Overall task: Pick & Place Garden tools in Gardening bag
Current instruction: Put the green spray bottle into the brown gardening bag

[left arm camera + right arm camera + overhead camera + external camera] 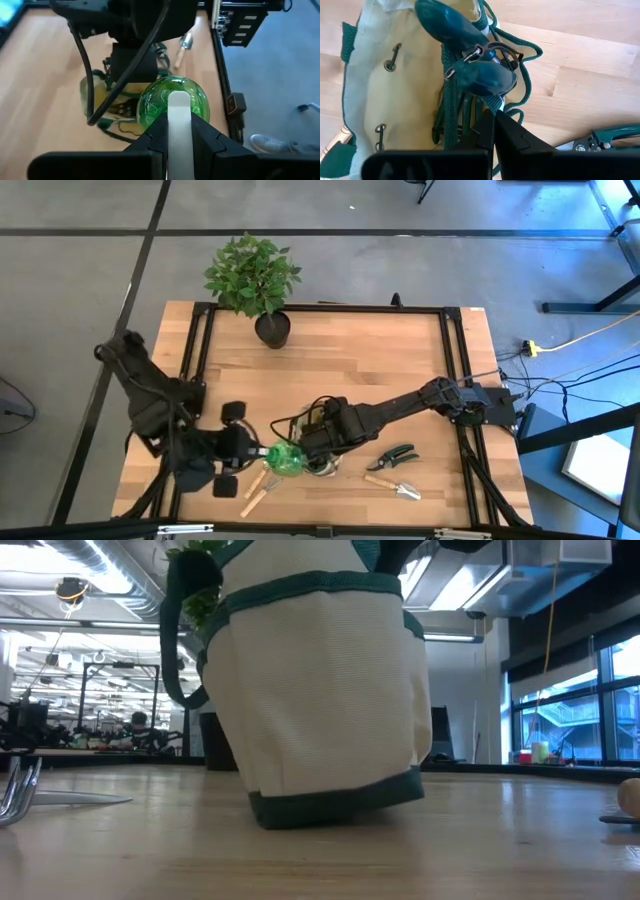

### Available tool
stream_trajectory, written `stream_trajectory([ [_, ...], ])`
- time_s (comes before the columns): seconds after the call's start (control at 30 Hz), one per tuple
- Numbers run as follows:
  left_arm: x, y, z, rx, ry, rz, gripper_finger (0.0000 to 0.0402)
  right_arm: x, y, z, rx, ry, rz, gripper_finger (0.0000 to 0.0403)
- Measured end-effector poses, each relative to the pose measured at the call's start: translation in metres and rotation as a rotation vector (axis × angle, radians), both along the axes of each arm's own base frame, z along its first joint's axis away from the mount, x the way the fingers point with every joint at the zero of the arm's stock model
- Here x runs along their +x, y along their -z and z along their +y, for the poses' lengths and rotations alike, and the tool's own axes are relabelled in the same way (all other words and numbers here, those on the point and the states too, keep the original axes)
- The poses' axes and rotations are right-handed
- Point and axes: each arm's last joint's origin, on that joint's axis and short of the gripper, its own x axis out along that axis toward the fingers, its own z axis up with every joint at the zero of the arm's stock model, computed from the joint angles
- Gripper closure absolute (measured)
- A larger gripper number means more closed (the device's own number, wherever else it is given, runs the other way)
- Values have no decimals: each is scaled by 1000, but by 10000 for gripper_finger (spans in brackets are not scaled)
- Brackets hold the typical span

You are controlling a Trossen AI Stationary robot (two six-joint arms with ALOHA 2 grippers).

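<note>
The cream and green gardening bag (pixel 320 690) stands tilted at the table's near middle, its left bottom edge on the wood and its right side raised. Dark-teal-handled pruners (pixel 465 50) lie inside it. My left gripper (pixel 250 452) is shut on the green translucent spray bottle (pixel 172 102), right beside the bag. My right gripper (pixel 492 135) is shut at the bag's rim. Another pair of pruners (pixel 397 457), a trowel (pixel 392 488) and wooden-handled tools (pixel 258 485) lie flat on the table. My left gripper pinches the bottle's white top part (pixel 179 107) between its two fingers, coming at a downward slant from the table's left. The green body points away from the fingers toward the bag. I cannot tell whether it rests on anything. My right gripper pinches the bag's green webbing at the rim (pixel 487 102) between its two fingers, coming from above on the bag's right side. The bag is tipped, one bottom edge (pixel 260 820) on the table and the other raised.
A leafy plant in a black pot (pixel 270 328) stands at the far edge. A metal fork (pixel 20 790) lies at the low view's left. A black frame (pixel 455 380) runs along the table's sides. Bare wood lies at the table's far right.
</note>
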Motion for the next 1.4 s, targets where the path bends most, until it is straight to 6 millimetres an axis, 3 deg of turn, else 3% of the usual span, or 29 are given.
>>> stream_trajectory([
  [0.7,27,51,11,157,-124,-95,364,-4,1,7,-39,35,-6,396],
  [0.87,28,49,14,210,-230,-164,364,-3,-3,15,-66,70,-111,396],
  [1.4,42,59,22,99,-128,-12,364,-7,-4,17,-89,81,-95,396],
])
